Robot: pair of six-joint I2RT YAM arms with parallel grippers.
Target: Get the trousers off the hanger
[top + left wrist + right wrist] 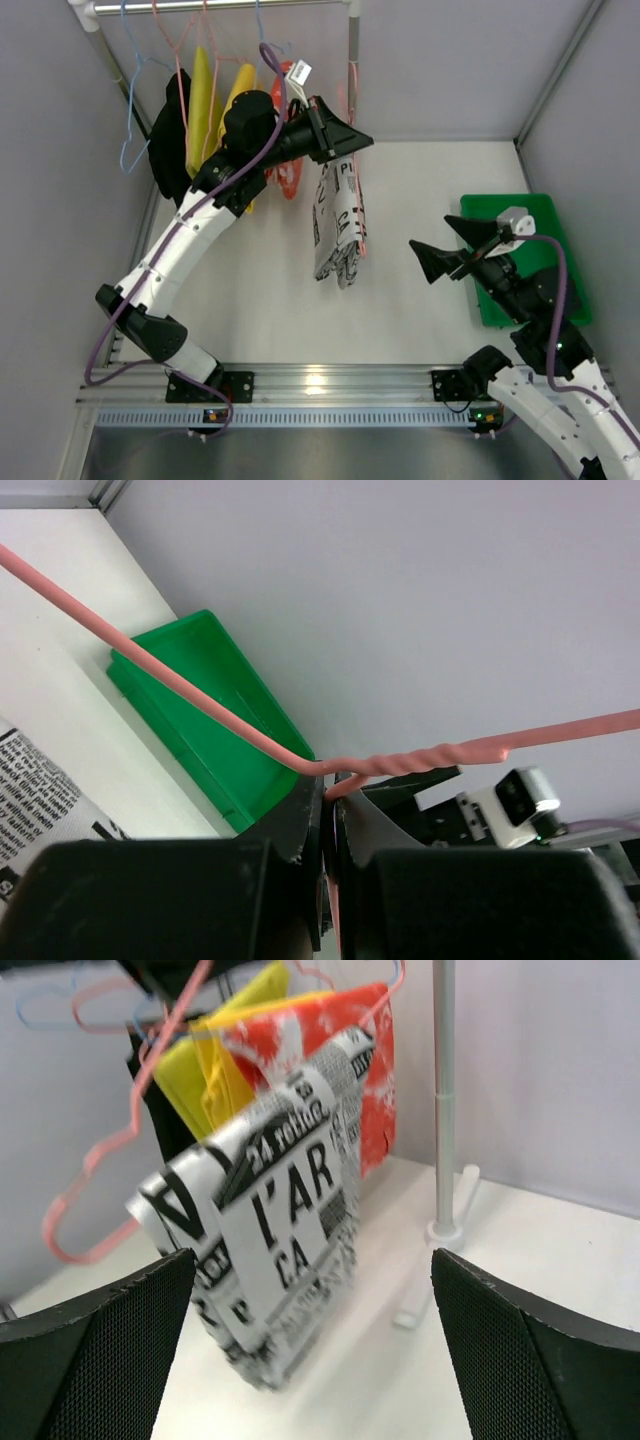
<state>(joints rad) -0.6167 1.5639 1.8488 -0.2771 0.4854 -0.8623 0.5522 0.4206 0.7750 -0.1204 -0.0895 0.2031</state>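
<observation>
The trousers (335,225), white with black letters, hang folded over the pink wire hanger (361,238) in front of the clothes rail. My left gripper (345,140) is above them, shut on the hanger. In the left wrist view the jaws (330,800) pinch the wire just below the hanger's twisted neck (430,758), and a corner of the trousers (40,790) shows at lower left. My right gripper (440,245) stands open to the right of the trousers, apart from them. In its own view the trousers (280,1220) and hanger (100,1160) hang ahead of the wide-open gripper (310,1340).
A green bin (520,255) lies on the table at the right, under my right arm. On the rail (230,6) hang yellow garments (205,95), a red-orange spotted garment (335,1045), a black garment (168,135) and light blue hangers (130,100). The rack's post (443,1100) stands behind the trousers.
</observation>
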